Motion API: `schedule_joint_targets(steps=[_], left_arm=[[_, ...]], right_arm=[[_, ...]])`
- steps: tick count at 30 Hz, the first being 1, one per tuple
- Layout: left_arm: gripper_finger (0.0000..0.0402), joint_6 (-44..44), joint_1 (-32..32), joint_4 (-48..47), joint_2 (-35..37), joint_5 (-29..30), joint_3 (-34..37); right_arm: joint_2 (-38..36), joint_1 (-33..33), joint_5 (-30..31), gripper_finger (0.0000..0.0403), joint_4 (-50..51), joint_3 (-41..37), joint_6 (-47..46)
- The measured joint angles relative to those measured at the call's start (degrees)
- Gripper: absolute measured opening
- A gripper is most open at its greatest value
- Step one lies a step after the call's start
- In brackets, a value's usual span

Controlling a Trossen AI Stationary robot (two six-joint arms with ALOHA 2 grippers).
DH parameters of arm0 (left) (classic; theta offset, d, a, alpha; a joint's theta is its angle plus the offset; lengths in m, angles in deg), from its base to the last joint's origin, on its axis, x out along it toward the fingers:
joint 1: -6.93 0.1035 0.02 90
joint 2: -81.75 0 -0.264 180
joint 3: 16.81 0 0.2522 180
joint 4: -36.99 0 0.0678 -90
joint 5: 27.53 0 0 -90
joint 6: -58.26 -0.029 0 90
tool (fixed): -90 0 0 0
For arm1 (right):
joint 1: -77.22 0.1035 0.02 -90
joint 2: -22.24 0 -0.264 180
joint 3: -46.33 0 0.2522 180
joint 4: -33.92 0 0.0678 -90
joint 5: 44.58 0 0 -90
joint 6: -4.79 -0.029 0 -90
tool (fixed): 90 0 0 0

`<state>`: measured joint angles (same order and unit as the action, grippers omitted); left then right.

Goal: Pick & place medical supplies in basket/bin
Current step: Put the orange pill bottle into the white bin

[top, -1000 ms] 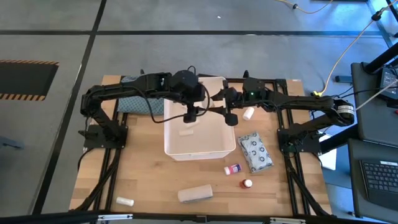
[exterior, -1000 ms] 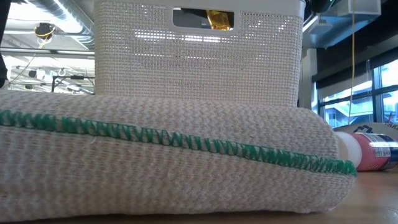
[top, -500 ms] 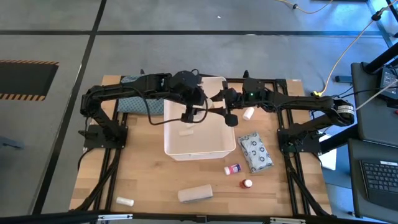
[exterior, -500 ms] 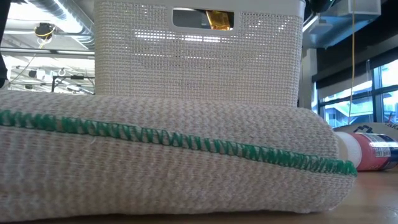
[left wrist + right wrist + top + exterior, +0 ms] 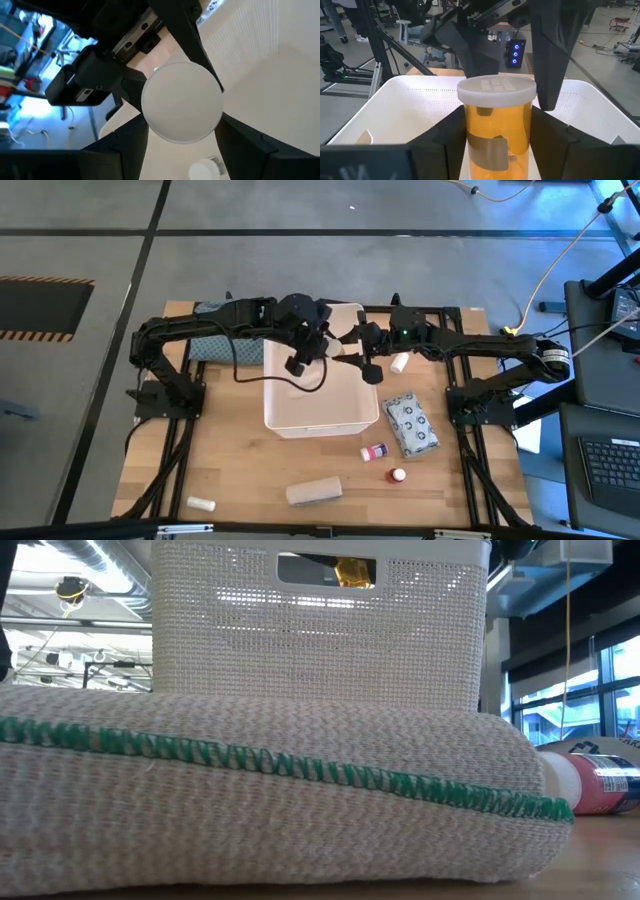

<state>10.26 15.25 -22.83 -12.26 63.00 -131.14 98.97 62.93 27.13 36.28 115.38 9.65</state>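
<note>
1. Both arms reach over the far half of the white bin (image 5: pixel 320 420), which stands mid-table with its open top showing a bare white floor.
2. The right gripper (image 5: pixel 362 367) hangs above the bin's right side and is clamped on an amber pill bottle (image 5: pixel 496 127) with a white lid; the right wrist view shows the bottle upright between the two dark fingers (image 5: pixel 447 145), inside the bin's walls.
3. The left gripper (image 5: pixel 303 358) hovers over the bin's far left part, tilted toward the other arm. In the left wrist view a round white object (image 5: pixel 182 102) sits between its fingers (image 5: pixel 120 150); whether they press on it cannot be told.
4. A small white item (image 5: pixel 206 168) lies on the bin floor in the left wrist view.
5. A white tube (image 5: pixel 400 362) lies on the table just beyond the bin's right rim, near the right arm.
6. The grey-patterned packet (image 5: pixel 412 425) lies beside the bin's right near corner.
7. Two small bottles (image 5: pixel 374 451) with white caps rest near the packet, toward the front edge; the second (image 5: pixel 398 475) lies a little nearer the front.
8. The beige roll (image 5: pixel 314 492) lies in front of the bin; in the low view it fills the foreground (image 5: pixel 270 790) with the bin's perforated wall (image 5: pixel 320 640) rising behind it.
9. A small white roll (image 5: pixel 201 504) lies at the front left of the table.
10. A patterned cloth (image 5: pixel 215 345) lies under the left arm at the far left.
</note>
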Motion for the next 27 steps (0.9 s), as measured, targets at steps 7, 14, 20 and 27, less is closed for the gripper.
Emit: schedule_joint_targets(steps=[7, 14, 20, 27], left_arm=[[0.0208, -1.5, -0.1, 0.9, 0.0, 1.1, 0.0], [0.02, 1.8, -0.1, 0.8, 0.0, 1.3, 0.0], [0.0215, 5.3, -0.4, 0.8, 0.0, 1.5, 0.0], [0.0223, 7.4, -2.0, 0.8, 0.0, 3.0, 0.0]], right_arm=[[-0.1, 0.0, 0.0, 0.0181, 0.0, 0.0, -0.1], [0.0, 0.0, 0.0, 0.0181, 0.0, 0.0, -0.3], [0.0, 0.0, 0.0, 0.0182, 0.0, 0.0, -0.3], [0.0, 0.0, -0.2, 0.0182, 0.0, 0.0, 0.2]])
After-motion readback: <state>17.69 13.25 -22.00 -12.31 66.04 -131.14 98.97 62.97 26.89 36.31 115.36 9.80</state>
